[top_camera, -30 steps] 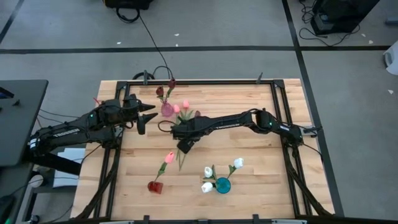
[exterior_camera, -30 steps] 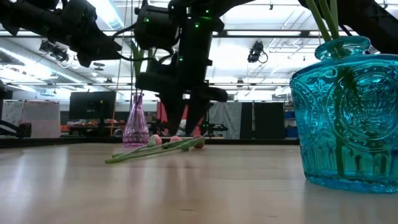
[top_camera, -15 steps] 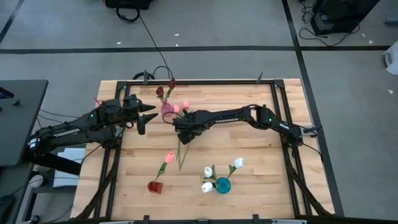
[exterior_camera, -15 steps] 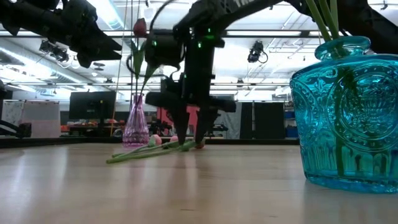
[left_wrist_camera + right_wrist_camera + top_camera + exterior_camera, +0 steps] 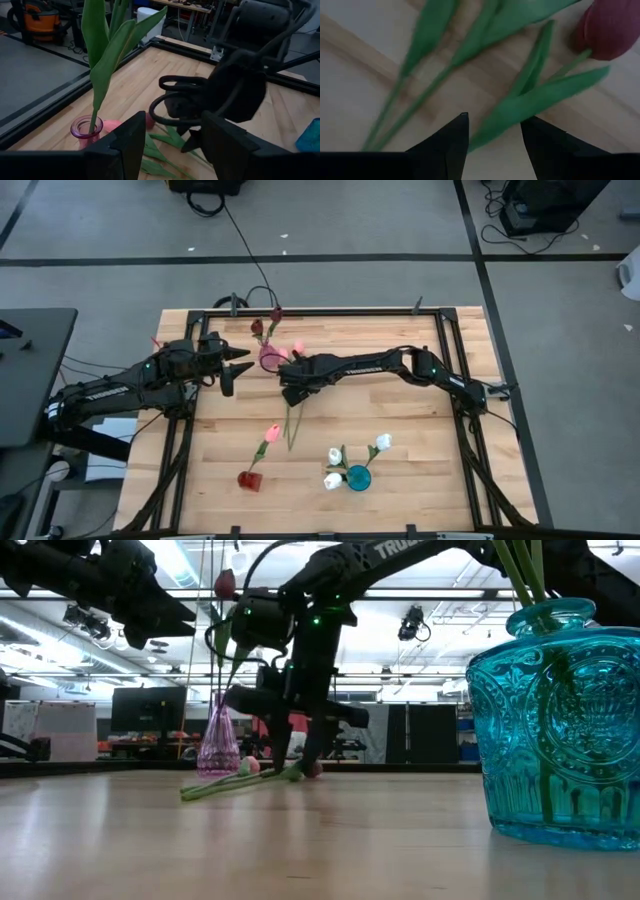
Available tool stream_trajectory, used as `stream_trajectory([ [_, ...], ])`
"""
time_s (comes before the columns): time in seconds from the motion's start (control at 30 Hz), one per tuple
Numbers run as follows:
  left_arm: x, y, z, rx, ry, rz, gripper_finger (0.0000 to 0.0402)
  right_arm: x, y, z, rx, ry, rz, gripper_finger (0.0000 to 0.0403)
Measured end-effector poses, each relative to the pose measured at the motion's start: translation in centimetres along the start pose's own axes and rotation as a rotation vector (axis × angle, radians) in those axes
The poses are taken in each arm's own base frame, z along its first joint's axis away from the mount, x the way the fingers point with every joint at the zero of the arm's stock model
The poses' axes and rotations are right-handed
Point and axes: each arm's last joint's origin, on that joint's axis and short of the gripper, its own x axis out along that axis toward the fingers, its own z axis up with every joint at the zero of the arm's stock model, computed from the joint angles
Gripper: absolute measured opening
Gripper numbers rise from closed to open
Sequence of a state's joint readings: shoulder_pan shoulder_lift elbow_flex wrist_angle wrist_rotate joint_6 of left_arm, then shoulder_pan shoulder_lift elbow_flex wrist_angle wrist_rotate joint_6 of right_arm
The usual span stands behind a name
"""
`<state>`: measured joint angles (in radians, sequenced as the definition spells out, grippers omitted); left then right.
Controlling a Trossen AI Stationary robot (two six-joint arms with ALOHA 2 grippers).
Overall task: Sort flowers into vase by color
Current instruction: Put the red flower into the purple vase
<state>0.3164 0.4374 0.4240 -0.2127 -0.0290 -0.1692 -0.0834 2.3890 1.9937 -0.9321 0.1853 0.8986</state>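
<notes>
R gripper (image 5: 290,392) now lower & nearer pink vase (image 5: 269,357) vs a sec ago, fingers apart, straddling loose flowers (image 5: 291,420) lying on table (image 5: 400,440), nothing held yet. Looks set to grasp. L gripper (image 5: 232,366) open, empty, hovering by vase.

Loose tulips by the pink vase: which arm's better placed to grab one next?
Right. The right gripper hangs open directly over the loose tulips, fingers straddling a leaf in its wrist view. The left gripper hovers open beside the pink vase, farther from the stems.
</notes>
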Motion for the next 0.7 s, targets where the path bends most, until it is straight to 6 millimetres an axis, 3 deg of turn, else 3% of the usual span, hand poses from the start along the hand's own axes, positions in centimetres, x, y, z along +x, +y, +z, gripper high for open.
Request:
stream_trajectory([
  [0.43,0.0,0.0,0.0,0.0,0.0,-0.001,0.0197,0.8,-2.8,3.1,0.07,-0.005,-0.025,0.0187],
  [0.7,0.0,0.0,0.0,0.004,0.0,0.0,0.0197,0.9,-3.4,3.6,0.04,0.029,-0.011,0.0129],
])
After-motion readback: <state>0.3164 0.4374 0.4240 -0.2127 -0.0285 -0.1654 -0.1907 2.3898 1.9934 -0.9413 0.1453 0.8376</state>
